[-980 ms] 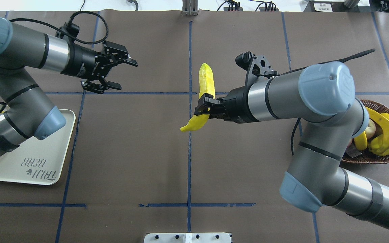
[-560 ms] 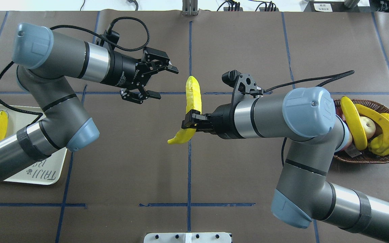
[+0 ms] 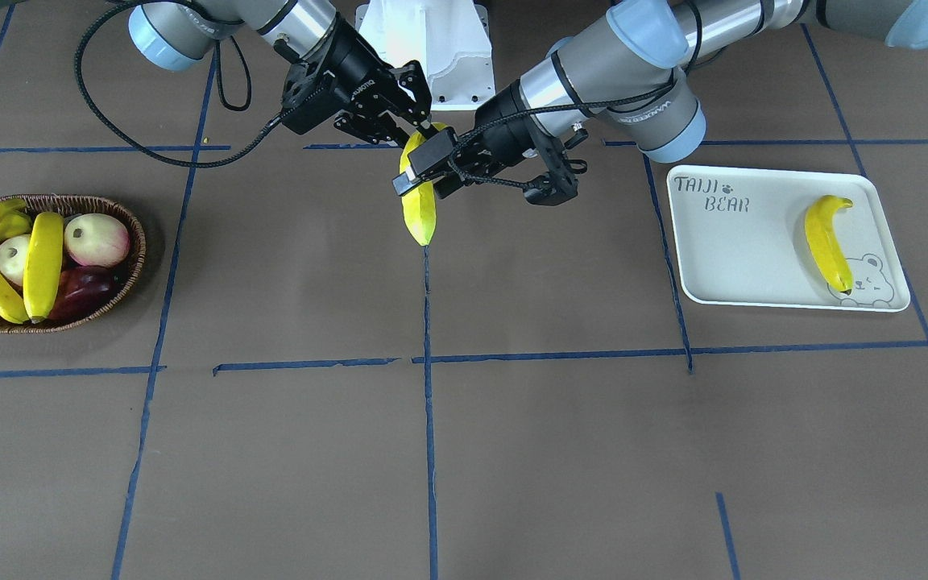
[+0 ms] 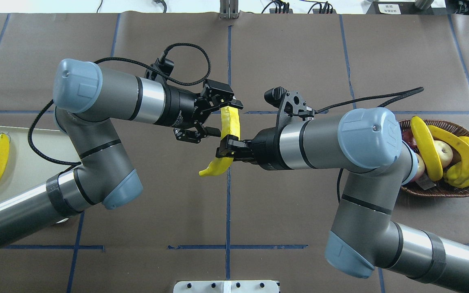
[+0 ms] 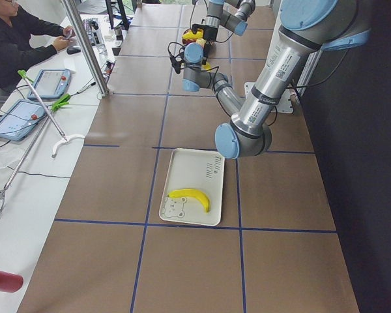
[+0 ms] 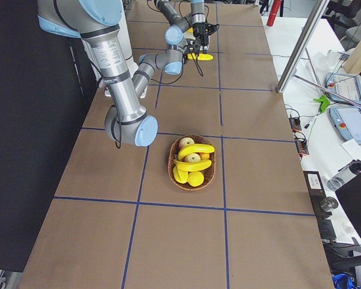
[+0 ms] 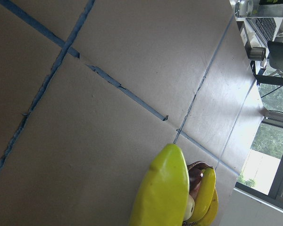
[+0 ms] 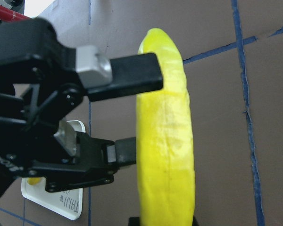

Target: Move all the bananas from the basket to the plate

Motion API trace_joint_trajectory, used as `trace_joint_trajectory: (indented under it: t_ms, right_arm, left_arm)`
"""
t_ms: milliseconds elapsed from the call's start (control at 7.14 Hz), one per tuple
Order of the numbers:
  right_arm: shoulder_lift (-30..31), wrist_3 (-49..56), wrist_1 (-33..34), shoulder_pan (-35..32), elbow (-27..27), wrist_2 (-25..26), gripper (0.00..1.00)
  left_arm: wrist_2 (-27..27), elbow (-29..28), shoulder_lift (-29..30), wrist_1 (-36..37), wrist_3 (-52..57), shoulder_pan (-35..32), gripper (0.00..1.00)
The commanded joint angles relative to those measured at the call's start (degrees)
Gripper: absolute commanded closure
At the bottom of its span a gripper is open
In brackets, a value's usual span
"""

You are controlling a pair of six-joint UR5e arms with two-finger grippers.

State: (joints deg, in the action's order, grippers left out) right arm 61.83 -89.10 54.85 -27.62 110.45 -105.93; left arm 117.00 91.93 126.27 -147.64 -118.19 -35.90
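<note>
Front view: your right tool (image 3: pixel 417 122) is pinching the held banana (image 3: pixel 420 205) near its robot-side end, up off the bench (image 3: pixel 287 451) above the centre tape line (image 3: pixel 426 322). Your left tool (image 3: pixel 422 167) has its fingers spread around the same banana, a bit further along. The plate (image 3: pixel 742 258) sits out on the robot's left with one plate banana (image 3: pixel 825 240) lying beside the bear drawing (image 3: pixel 867 278). The basket (image 3: pixel 138 242) is well apart on the other side, with two basket bananas (image 3: pixel 43 266) lying on top of the fruit (image 3: pixel 85 239) in it.

Overhead: same picture, right tool clamped on the half of the held banana nearer the robot, left tool wide open at its far end. Can't tell if the pads touch the peel.

Left side view: plate banana lies curved across the plate, near the bear end.

Right side view: basket sits mid-bench, held banana tiny at the far end.

Left wrist cam: held banana fills the bottom, basket bananas behind it.

Right wrist cam: left tool's two fingers (image 8: pixel 132 77) are parted, tips right at the banana's edge
</note>
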Motion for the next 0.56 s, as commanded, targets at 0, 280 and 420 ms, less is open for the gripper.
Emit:
trace_joint_trajectory:
  t_ms: [0,280,420]
  right_arm:
    - [0.04,0.07,0.09,0.02,-0.06,-0.07,0.97]
    - [0.04,1.02,0.09,0.02,0.03,-0.16,0.71]
    - [-0.04,1.12,0.09,0.02,0.03,-0.16,0.01]
  left_arm:
    - [-0.72,-0.09,-0.32,-0.02,0.67,0.83,0.84]
    - [-0.46,0.27,-1.11,0.42,6.21,0.74,1.00]
    - [-0.46,0.27,-1.89,0.16,6.30,0.57,1.00]
